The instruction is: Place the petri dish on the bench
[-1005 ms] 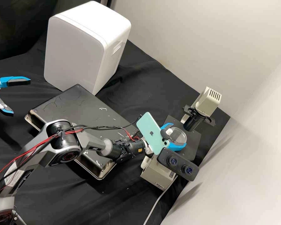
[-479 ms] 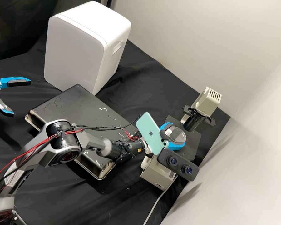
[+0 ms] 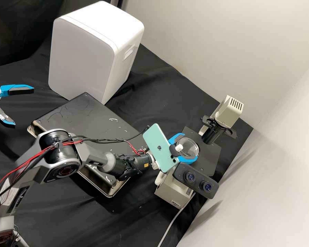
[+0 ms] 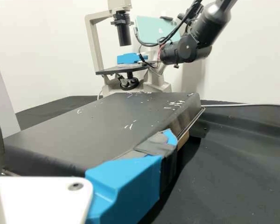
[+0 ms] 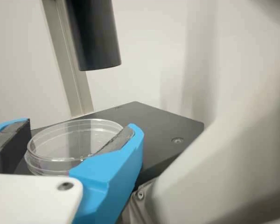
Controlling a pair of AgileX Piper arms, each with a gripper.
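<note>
The clear round petri dish (image 3: 189, 145) sits between the blue fingers of my right gripper (image 3: 184, 149), just over the black microscope stage (image 3: 209, 158). In the right wrist view both pads press the rim of the petri dish (image 5: 67, 145), and the stage (image 5: 163, 128) lies close beneath it. I cannot tell whether the dish still touches the stage. My left gripper (image 3: 21, 106) hangs open and empty at the far left, above the black bench cloth. The left wrist view shows one of its fingers (image 4: 126, 186) near the corner of the tray (image 4: 107, 123).
The microscope (image 3: 182, 187) stands at the right; its dark condenser (image 3: 211, 132) hangs over the stage, with the eyepieces (image 3: 195, 180) below the gripper. A flat dark tray (image 3: 89, 118) lies mid-bench, with a white box (image 3: 92, 48) behind it. The wall is close on the right.
My right gripper has drawn back to the left with the petri dish, away from under the condenser. The left arm has kept still.
</note>
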